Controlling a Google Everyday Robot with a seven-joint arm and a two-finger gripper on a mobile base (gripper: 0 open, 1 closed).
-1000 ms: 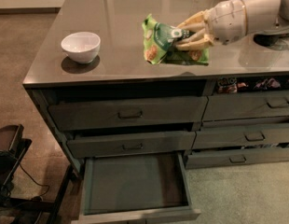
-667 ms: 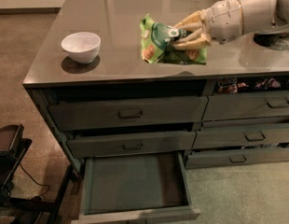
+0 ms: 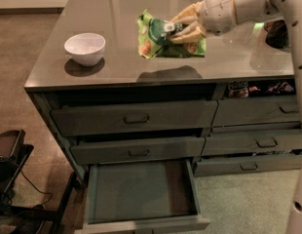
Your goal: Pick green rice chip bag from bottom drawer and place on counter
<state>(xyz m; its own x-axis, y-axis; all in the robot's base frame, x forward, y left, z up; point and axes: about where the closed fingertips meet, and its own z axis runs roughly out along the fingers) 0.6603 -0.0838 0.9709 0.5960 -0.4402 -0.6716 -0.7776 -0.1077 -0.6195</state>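
Note:
The green rice chip bag [image 3: 158,38] hangs above the counter [image 3: 117,13], right of the middle, its shadow lying on the counter near the front edge. My gripper [image 3: 182,26] reaches in from the right and is shut on the bag's right side, tan fingers [image 3: 190,32] above and below it. The bottom drawer [image 3: 141,191] stands pulled out below, its dark floor bare.
A white bowl [image 3: 84,48] sits on the counter's left part. Drawers with metal pull handles [image 3: 136,118] fill the cabinet front. An upper right drawer [image 3: 260,88] shows dark snack packets. A dark chair base [image 3: 14,179] stands on the floor at lower left.
The gripper and the bag have shifted slightly toward the back of the counter. Bowl and drawers are as before.

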